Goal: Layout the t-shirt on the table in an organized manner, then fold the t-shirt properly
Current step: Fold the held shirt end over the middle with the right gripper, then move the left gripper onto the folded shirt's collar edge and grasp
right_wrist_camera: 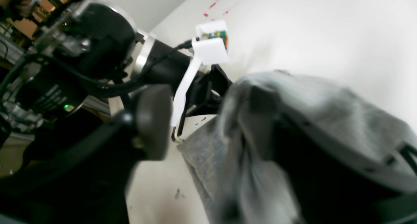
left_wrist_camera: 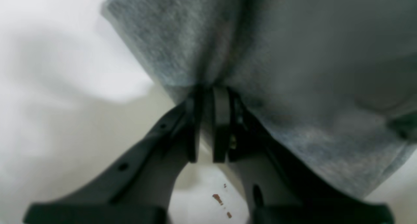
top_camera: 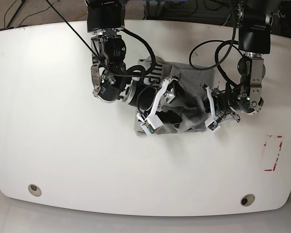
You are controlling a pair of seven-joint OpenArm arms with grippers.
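The heather-grey t-shirt (top_camera: 191,77) lies bunched in a heap at the table's (top_camera: 63,145) middle, with black lettering showing at its far left edge. In the left wrist view, my left gripper (left_wrist_camera: 208,93) is shut on a pinched fold of the t-shirt (left_wrist_camera: 293,71), which hangs away from its tips. In the base view the left gripper (top_camera: 205,104) is at the heap's right side. My right gripper (right_wrist_camera: 208,116) is open, its jaws wide apart. Grey t-shirt (right_wrist_camera: 293,97) cloth drapes over one finger, and the other finger (right_wrist_camera: 153,119) is bare. In the base view the right gripper (top_camera: 177,108) is above the heap.
Both arms reach in from the far edge and meet over the heap, the left arm's white camera mount (right_wrist_camera: 211,41) close to my right gripper. A red-lined mark (top_camera: 274,153) is at the right. Two round grommets (top_camera: 34,189) (top_camera: 247,199) sit near the front edge.
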